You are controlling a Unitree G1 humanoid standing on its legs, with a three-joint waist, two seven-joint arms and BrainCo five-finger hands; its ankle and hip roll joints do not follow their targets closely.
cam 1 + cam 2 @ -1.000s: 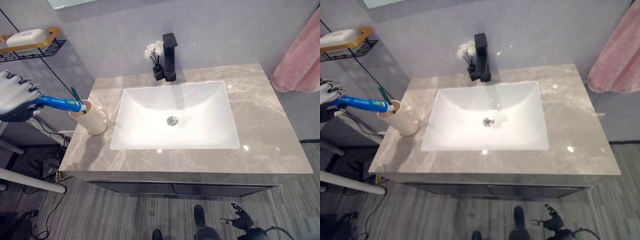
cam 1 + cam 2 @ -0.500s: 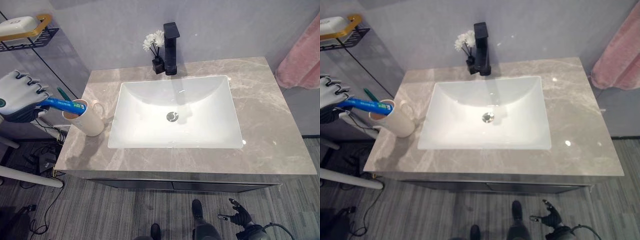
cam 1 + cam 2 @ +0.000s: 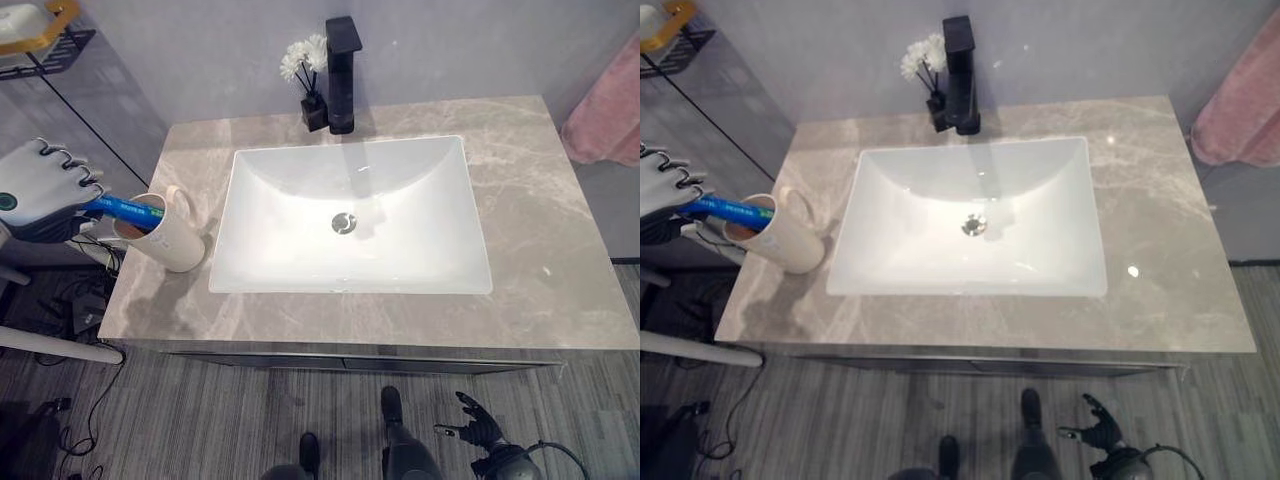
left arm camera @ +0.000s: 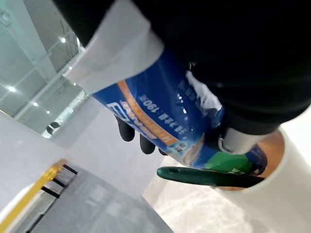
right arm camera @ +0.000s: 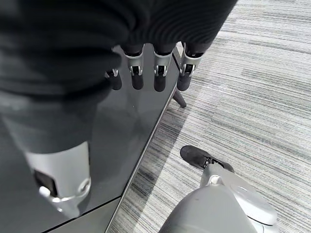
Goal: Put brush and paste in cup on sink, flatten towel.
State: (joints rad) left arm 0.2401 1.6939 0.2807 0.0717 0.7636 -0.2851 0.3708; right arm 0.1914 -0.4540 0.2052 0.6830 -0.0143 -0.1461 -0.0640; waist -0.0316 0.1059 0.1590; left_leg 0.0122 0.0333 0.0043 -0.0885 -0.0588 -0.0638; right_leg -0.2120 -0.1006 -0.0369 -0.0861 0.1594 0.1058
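My left hand [image 3: 40, 190] hovers off the counter's left end, shut on a blue toothpaste tube [image 3: 122, 208]. The tube lies almost level, and its far end dips into the mouth of a cream cup [image 3: 170, 240] standing on the left edge of the grey marble counter [image 3: 560, 250]. In the left wrist view the tube [image 4: 160, 111] enters the cup [image 4: 277, 194] beside a green toothbrush [image 4: 204, 176] that rests in it. A pink towel [image 3: 610, 110] hangs at the far right, partly cut off by the view's edge. Low at the right, below the counter, my right hand [image 3: 480, 432] hangs open and idle.
A white basin [image 3: 350, 215] fills the counter's middle, with a black faucet [image 3: 341, 70] and a small vase of white flowers [image 3: 305, 68] behind it. A gold-rimmed wire shelf [image 3: 45, 25] is on the wall at upper left. Dark cabinet fronts run under the counter.
The camera has shifted, so the whole scene sits differently. My left hand has come closer to the cup and the tube's end has gone further into it.
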